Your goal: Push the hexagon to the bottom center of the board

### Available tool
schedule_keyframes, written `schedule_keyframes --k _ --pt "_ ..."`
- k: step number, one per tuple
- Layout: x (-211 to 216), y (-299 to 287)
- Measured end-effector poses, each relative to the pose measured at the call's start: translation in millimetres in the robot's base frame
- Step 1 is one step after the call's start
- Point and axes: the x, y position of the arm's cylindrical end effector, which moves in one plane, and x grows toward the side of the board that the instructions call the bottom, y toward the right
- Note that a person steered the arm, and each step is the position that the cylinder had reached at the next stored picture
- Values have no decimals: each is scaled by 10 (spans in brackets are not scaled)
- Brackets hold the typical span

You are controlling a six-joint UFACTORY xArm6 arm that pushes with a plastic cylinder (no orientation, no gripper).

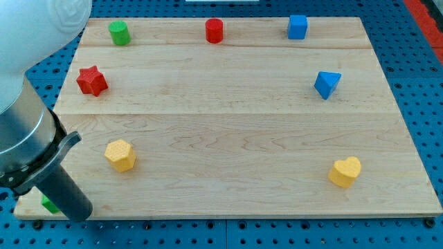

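Note:
The yellow hexagon [120, 155] lies on the wooden board [228, 138] at the lower left. My tip [77, 213] rests near the board's bottom left corner, below and to the left of the hexagon, apart from it. The dark rod slants up to the left from the tip into the arm's body. A small green block [50, 204] lies just left of the rod, mostly hidden behind it; its shape cannot be made out.
A red star [91, 81] lies at the left. A green cylinder [119, 32], a red cylinder [214, 30] and a blue cube [297, 26] line the top edge. A blue triangle [327, 84] is at the right, a yellow heart [345, 171] at the lower right.

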Motion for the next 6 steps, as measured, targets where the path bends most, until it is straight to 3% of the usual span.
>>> schedule_keyframes --k 2,4,5,6 --pt "-297 -370" --pt "-898 194" --pt "-885 972" --pt "-1118 1253"
